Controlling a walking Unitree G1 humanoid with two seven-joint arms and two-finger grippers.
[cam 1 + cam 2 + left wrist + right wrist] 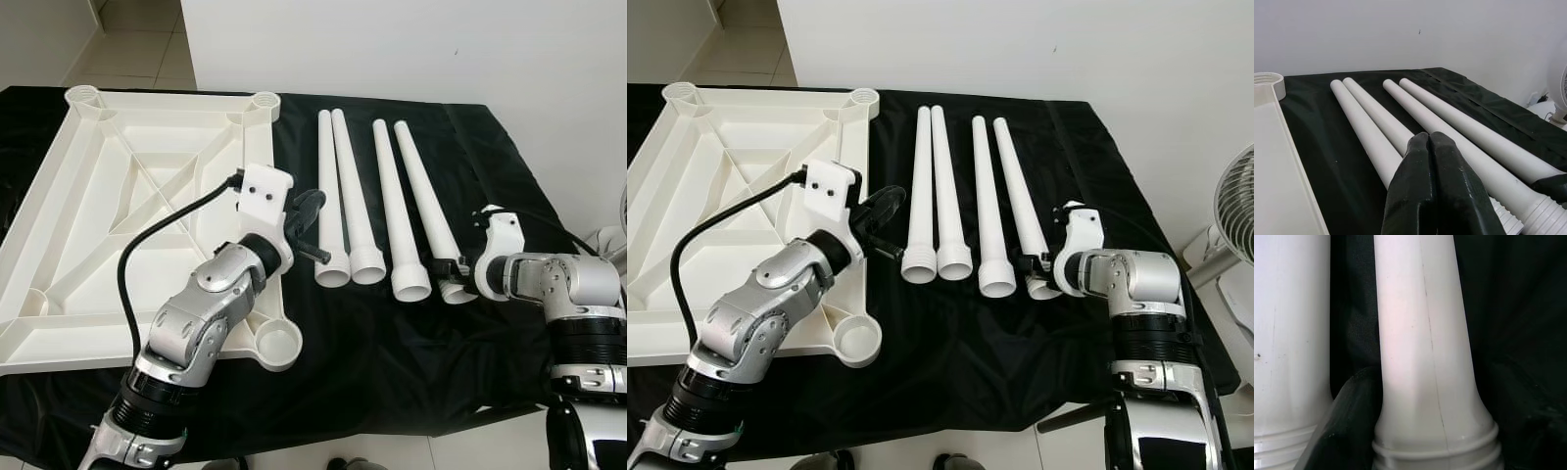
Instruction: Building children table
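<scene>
White unmarked legs [385,206]; right tool [457,266] grips the rightmost leg [427,201].

**No readable text in view**

Nothing legible appears on the white table top [127,196], on the four white legs [387,211] lying beside it, or on the black cloth [470,176] beneath them. The legs' surfaces look plain up close, though faint moulded marks could be too small to read.
</scene>
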